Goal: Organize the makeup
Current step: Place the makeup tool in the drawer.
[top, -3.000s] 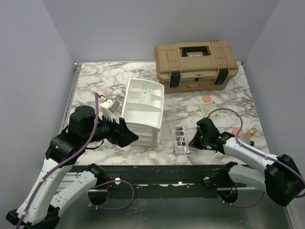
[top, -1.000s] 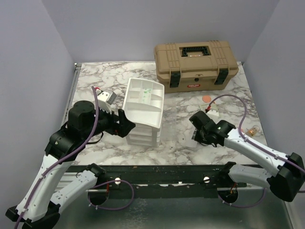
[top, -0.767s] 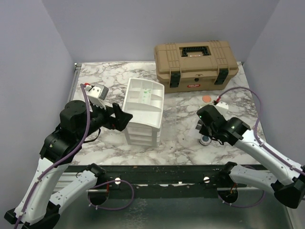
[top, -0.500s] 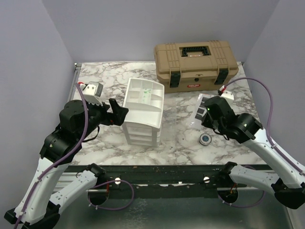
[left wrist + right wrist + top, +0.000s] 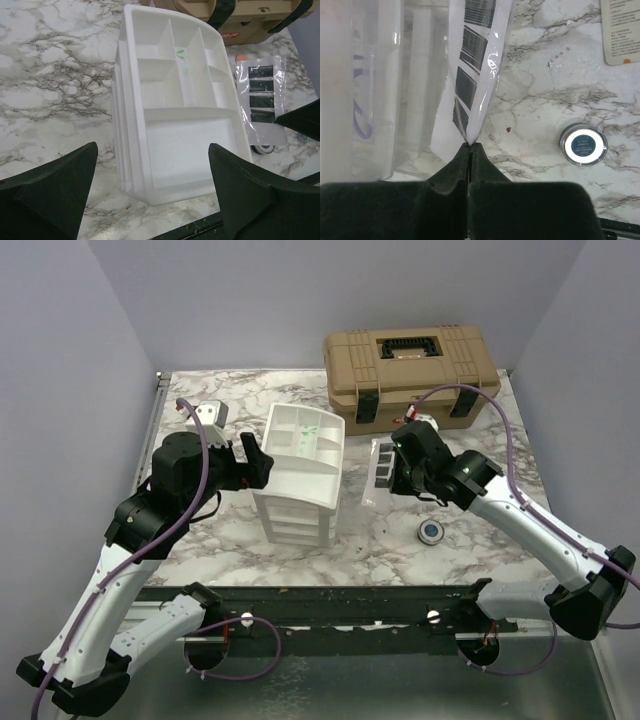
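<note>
My right gripper (image 5: 400, 472) (image 5: 470, 146) is shut on the right edge of the clear rectangular palette (image 5: 381, 466) (image 5: 476, 60) with dark pans. It holds the palette above the table, just right of the white drawer unit (image 5: 298, 475) (image 5: 175, 100). The round blue-centred compact (image 5: 431, 531) (image 5: 583, 143) lies on the marble to the right, below the arm. My left gripper (image 5: 255, 462) (image 5: 150, 200) stands wide open at the unit's left side, above its top tray and holding nothing. A salmon disc (image 5: 241, 57) shows beyond the palette (image 5: 261, 97).
The tan toolbox (image 5: 410, 375) (image 5: 240, 15) stands shut at the back right. A printed card (image 5: 620, 30) lies on the marble right of the palette. The table's front edge runs just below the drawer unit.
My right gripper lifted the palette off the front of the table and carried it back and left toward the drawer unit. The left gripper drew back from the unit, rose and opened.
</note>
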`<state>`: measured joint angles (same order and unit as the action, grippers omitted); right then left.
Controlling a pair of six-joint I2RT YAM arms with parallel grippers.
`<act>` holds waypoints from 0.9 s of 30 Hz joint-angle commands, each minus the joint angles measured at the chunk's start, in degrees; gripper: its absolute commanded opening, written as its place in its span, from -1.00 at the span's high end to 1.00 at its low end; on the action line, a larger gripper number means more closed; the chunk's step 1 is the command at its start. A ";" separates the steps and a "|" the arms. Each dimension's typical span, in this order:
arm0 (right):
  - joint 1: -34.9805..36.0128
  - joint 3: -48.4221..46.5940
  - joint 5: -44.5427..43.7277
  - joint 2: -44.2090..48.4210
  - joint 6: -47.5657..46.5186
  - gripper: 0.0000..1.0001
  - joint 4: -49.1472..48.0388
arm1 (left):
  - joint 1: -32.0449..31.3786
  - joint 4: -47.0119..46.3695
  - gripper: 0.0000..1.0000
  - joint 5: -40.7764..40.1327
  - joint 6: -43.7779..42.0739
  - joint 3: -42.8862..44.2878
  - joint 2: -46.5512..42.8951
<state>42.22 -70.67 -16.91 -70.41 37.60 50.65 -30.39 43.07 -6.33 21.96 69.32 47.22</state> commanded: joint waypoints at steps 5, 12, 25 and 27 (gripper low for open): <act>0.20 -4.35 5.79 -7.22 -3.67 0.99 -3.27 | 0.06 -1.72 -0.87 -3.67 -1.71 0.17 2.19; 0.22 -7.87 6.99 -13.32 -3.98 0.99 -2.04 | 0.07 -3.91 -0.87 -4.76 -2.61 -0.27 3.69; 0.40 -9.68 15.40 -18.34 -4.20 0.99 -2.26 | 0.07 -5.44 -0.87 -7.06 -4.48 1.66 8.68; 0.36 -8.73 15.66 -17.72 -4.20 0.99 -2.74 | 0.07 -5.68 -0.86 -7.32 -4.59 1.65 8.89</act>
<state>42.26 -79.50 -4.73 -88.49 33.91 48.38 -30.39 38.68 -11.27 18.63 69.01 55.51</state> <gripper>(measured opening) 0.012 0.934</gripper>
